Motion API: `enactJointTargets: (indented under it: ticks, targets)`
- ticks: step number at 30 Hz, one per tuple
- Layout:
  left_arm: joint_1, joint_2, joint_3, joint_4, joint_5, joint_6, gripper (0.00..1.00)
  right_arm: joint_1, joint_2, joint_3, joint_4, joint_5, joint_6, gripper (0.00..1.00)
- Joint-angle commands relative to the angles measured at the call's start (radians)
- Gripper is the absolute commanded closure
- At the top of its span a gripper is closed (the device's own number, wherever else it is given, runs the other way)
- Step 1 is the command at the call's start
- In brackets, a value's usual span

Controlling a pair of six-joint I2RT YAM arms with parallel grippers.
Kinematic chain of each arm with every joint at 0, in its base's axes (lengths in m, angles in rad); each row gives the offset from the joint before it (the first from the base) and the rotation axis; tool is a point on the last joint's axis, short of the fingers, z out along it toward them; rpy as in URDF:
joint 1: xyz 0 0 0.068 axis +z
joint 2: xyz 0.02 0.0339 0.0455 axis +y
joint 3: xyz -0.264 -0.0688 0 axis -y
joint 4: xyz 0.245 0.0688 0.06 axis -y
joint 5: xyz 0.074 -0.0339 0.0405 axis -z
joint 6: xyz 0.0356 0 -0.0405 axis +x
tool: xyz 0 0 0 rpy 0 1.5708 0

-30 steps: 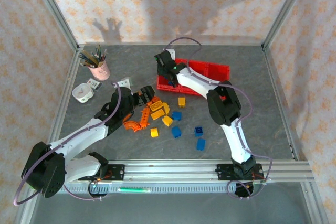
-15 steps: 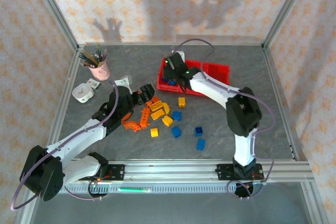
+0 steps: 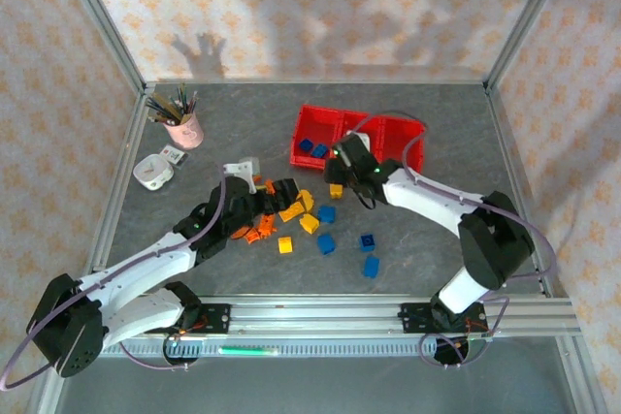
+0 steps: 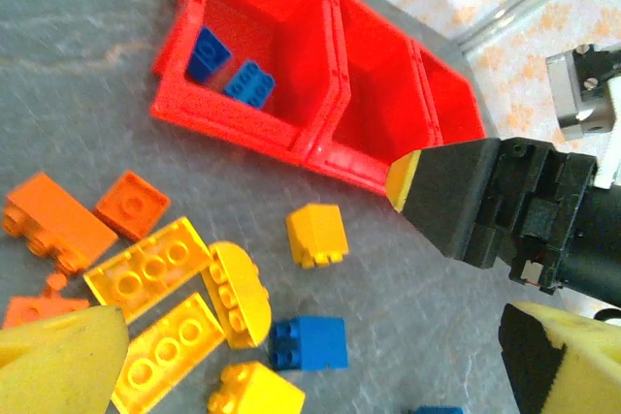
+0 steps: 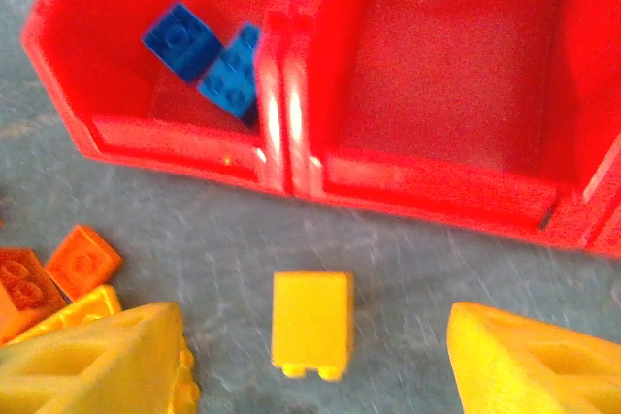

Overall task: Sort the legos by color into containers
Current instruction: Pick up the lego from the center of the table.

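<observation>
Three joined red containers (image 3: 386,133) stand at the back; the left one (image 5: 107,36) holds two blue legos (image 5: 209,55). Yellow, orange and blue legos (image 3: 291,210) lie scattered in front. My right gripper (image 3: 342,174) hangs open just before the bins, and in the right wrist view a yellow cube (image 5: 310,322) sits on the table between its fingers (image 5: 97,366), untouched. My left gripper (image 3: 287,193) is open over the pile, above the orange and yellow bricks (image 4: 146,273). The right gripper's black finger (image 4: 466,196) reaches into the left wrist view.
A pink cup of pencils (image 3: 184,125) and a small white round object (image 3: 152,172) stand at the back left. Metal frame posts and patterned walls close in the table; a rail (image 3: 340,312) runs along the near edge. Two blue legos (image 3: 370,253) lie apart at front right.
My right gripper has drawn back from the left bin to the yellow cube and its jaws have widened. The left arm has reached further right over the pile.
</observation>
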Motion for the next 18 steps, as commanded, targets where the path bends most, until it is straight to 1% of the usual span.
enactJointTargets:
  ticks: [1,4,8,10,15,18]
  targets:
    - [-0.042,-0.012,-0.041,0.016,-0.037,-0.048,0.01,0.007,-0.076,-0.091,0.037,-0.006,0.072,0.27]
    - [-0.072,-0.006,-0.067,0.054,-0.051,-0.079,0.01,0.006,-0.097,-0.166,0.07,-0.013,0.094,0.25]
    - [-0.095,0.012,-0.065,0.064,-0.074,-0.091,0.01,0.007,-0.088,-0.224,0.123,-0.029,0.117,0.23]
    - [-0.103,0.022,-0.06,0.071,-0.084,-0.097,0.01,0.007,-0.068,-0.227,0.133,-0.025,0.129,0.22]
    - [-0.115,0.043,-0.057,0.092,-0.102,-0.113,0.01,0.007,-0.022,-0.225,0.216,-0.075,0.121,0.2]
    - [-0.117,0.048,-0.058,0.098,-0.11,-0.117,0.01,0.007,0.021,-0.206,0.227,-0.08,0.116,0.2]
